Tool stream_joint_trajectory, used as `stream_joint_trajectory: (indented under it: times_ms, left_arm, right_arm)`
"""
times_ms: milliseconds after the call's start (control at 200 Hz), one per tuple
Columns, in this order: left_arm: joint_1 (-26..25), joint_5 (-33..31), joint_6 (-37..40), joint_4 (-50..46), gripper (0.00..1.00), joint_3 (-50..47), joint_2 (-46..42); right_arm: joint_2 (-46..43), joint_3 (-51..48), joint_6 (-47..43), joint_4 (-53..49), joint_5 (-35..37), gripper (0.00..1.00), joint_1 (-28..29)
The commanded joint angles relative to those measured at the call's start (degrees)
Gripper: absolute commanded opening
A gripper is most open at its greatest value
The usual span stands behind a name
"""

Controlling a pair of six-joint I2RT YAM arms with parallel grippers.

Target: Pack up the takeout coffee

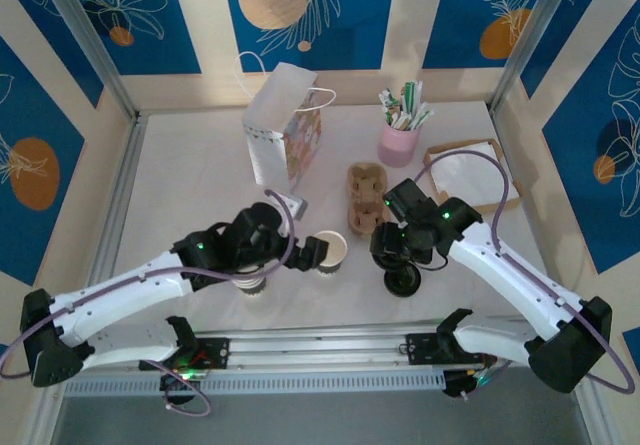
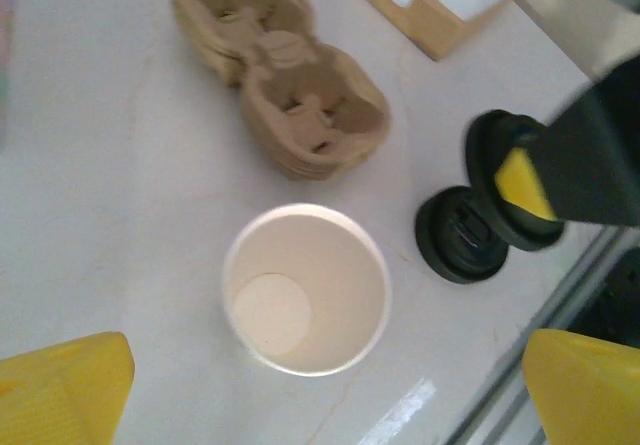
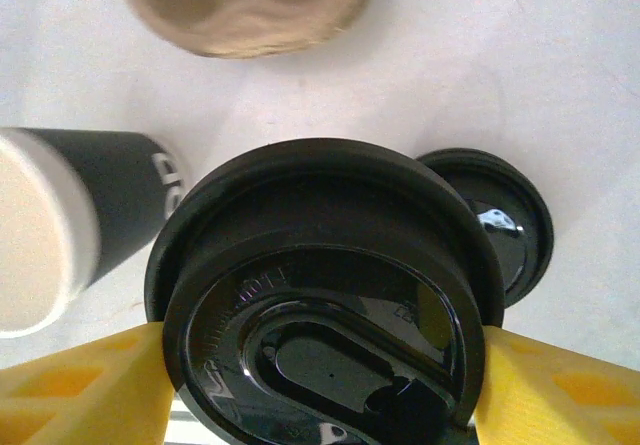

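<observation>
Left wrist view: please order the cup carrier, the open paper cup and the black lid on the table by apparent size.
1. cardboard cup carrier
2. open paper cup
3. black lid on the table, partly hidden

Top view: light even and soft, cast from above. Table around cup washed near white. Faint soft-edged shadows laid close under things beside cup. Detail slightly soft throughout.

Left wrist view: cup rim rendered fairly sharp. Glare streak seen on table just near-right of cup. Arm right of cup smeared by blur.

Right wrist view: lid right of cup marked by glossy highlights. Cup itself defocused. Tray beyond cup blurred. Table blown out white.
</observation>
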Motion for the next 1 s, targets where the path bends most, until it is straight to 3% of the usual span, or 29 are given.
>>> stream_joint_trajectory:
  times_ms: [0,375,705,995]
  left_arm:
    - [4.8,5.6,0.2,-4.1,1.00,0.8,-3.4]
    - [20.2,13.2,3.6,-10.1,1.00,-0.3,-12.7]
    - [21.4,13.7,-0.5,-8.6,1.00,-6.0,-19.5]
    - [21.5,12.9,-0.6,-9.7,1.00,-7.4,-22.8]
  right_arm:
    - [2.3,4.8,-1.2,-2.6,0.0,0.72,3.1]
    - [18.5,20.7,-3.9,-6.5,2.0,0.72,12.3]
    - [31.6,31.5,-6.4,-10.2,1.6,0.73,15.3]
    - [37.8,35.6,-7.4,-11.1,0.9,0.73,16.1]
